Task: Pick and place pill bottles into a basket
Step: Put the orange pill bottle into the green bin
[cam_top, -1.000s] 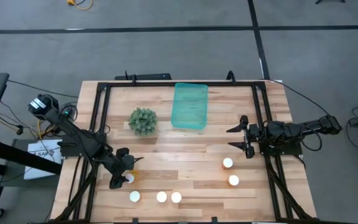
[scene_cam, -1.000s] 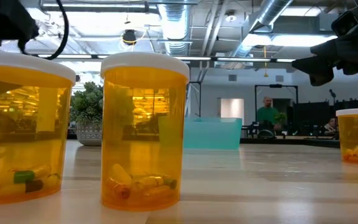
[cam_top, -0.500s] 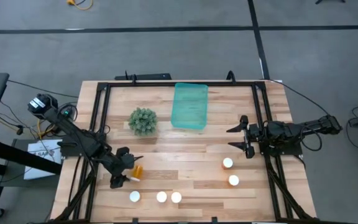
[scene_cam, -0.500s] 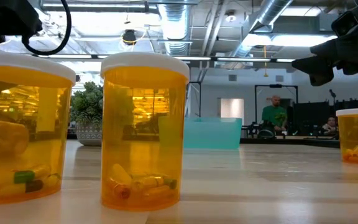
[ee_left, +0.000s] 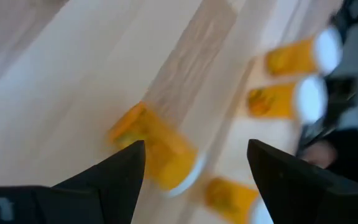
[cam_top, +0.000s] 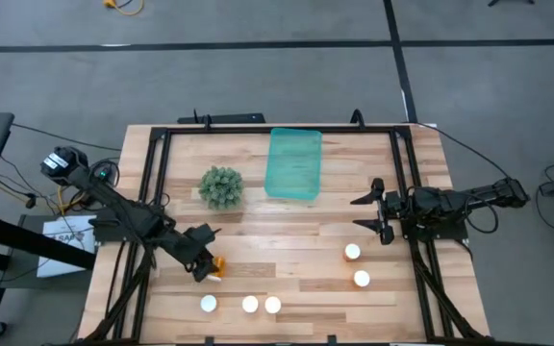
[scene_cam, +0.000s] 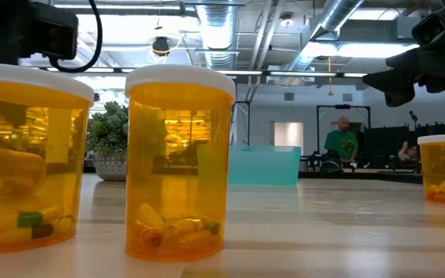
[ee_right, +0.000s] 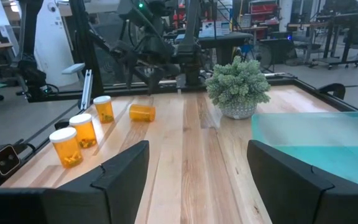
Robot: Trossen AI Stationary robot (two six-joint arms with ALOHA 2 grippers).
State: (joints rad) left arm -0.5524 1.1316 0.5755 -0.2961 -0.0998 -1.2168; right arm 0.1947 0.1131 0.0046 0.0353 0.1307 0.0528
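Observation:
One orange pill bottle (cam_top: 215,263) lies on its side on the table at the near left; it also shows in the left wrist view (ee_left: 157,151) and the right wrist view (ee_right: 142,112). My left gripper (cam_top: 203,253) is open just beside and above it, and the bottle shows between its fingers (ee_left: 194,180). Three bottles (cam_top: 249,304) stand upright near the front edge, two more (cam_top: 352,252) at the near right. The teal basket (cam_top: 293,163) stands at the far middle. My right gripper (cam_top: 371,213) waits open at the right.
A green bushy plant (cam_top: 221,187) in a pot stands left of the basket. Dark frame rails (cam_top: 158,183) run along the table's left, right and far sides. Bare wood lies between the bottles and the basket. People show in the room behind (scene_cam: 338,143).
The bottle that stood upright between my left gripper's fingers has tipped over and now lies on its side, a little farther right. My left gripper has turned and moved toward the table's right and far side, over the fallen bottle.

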